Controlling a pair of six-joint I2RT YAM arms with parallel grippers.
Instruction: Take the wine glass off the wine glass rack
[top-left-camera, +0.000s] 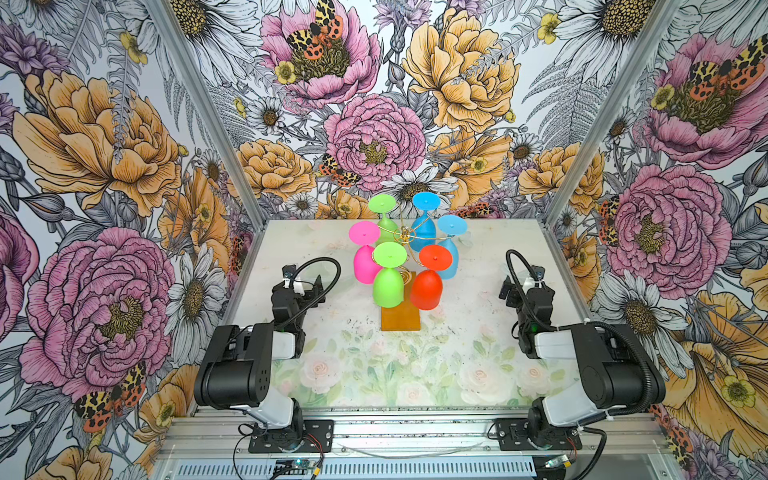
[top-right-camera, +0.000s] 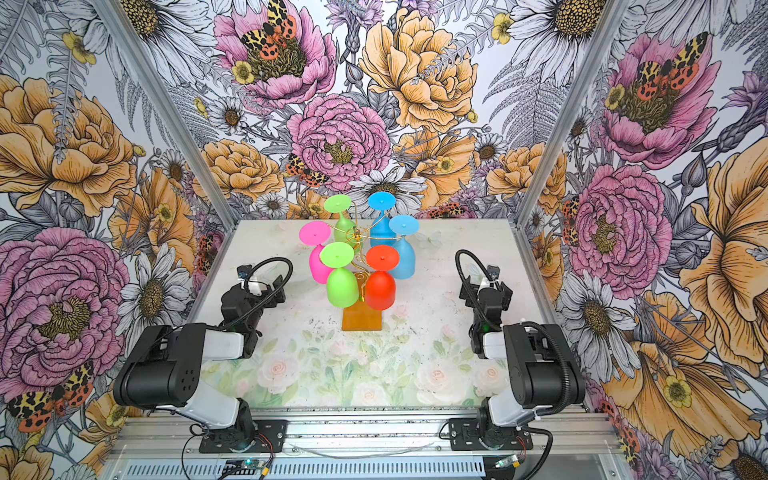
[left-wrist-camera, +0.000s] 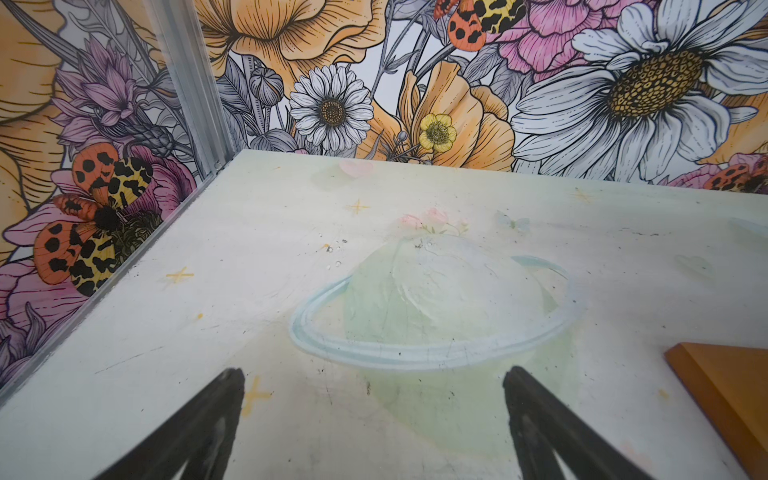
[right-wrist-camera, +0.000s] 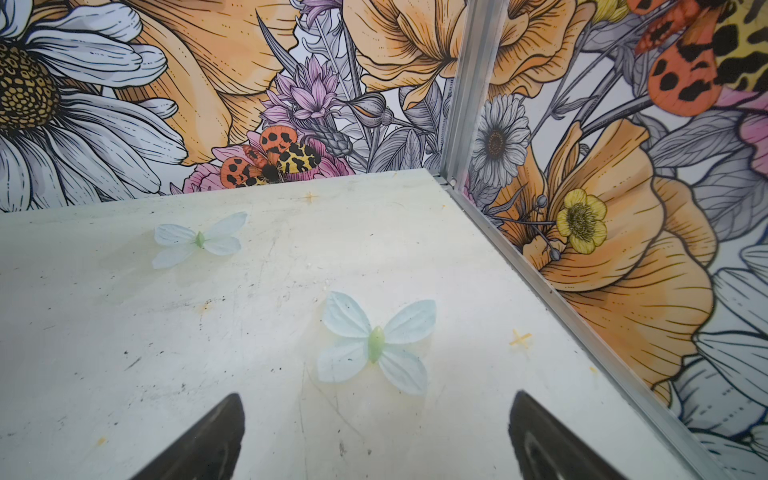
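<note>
Floral walls (top-left-camera: 104, 145), pale table (top-left-camera: 457, 332): wine glass rack (top-left-camera: 401, 320) ctr-far, six wine glasses (top-left-camera: 387, 286) hung upside down. L gripper (left-wrist-camera: 372, 374) & R gripper (right-wrist-camera: 377, 398) spread wide, empty.

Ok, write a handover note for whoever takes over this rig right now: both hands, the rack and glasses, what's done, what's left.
Left hand: open, empty, over the table, left of the rack.
Right hand: open, empty, over the table, right of the rack.
Rack: mid-table, six glasses hanging bowl down; near green glass and red glass in front, pink glass, far green glass and blue glasses behind.
Done: nothing, no glass is off.
Left: grip one glass, probably a front one, and lift it free.
</note>
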